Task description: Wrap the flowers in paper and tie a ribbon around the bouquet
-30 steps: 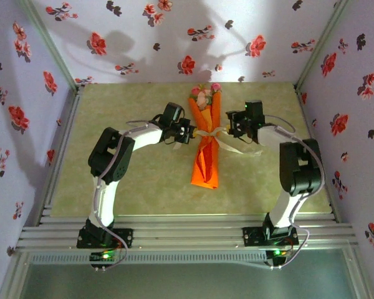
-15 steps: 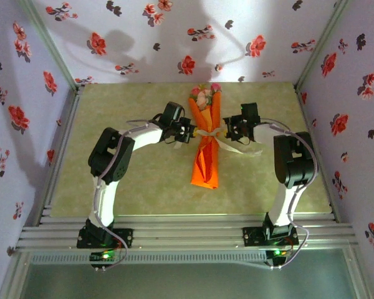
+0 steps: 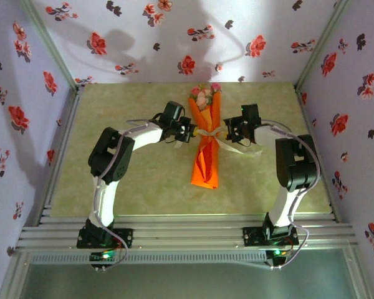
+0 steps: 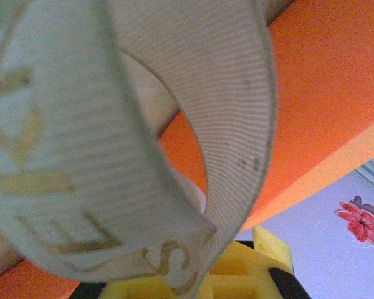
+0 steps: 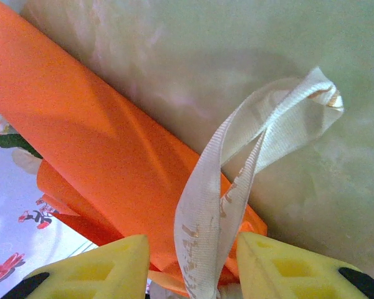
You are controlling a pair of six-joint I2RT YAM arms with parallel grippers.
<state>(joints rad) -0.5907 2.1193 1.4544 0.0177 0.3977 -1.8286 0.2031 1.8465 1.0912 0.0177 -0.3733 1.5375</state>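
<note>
My left fingers are pressed together, pinching the one ribbon. Its loop rises just ahead and hides much beyond. One orange bouquet lies between my two pairs of fingers. My right fingers are spread, with the ribbon hanging in their gap.

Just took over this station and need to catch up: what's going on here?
The wrapped bouquet lies on the table, with the ribbon looped round its middle. The left gripper, shut, seems to pinch one ribbon end. The right gripper has its fingers apart, and the other strand runs loose between them.
</note>
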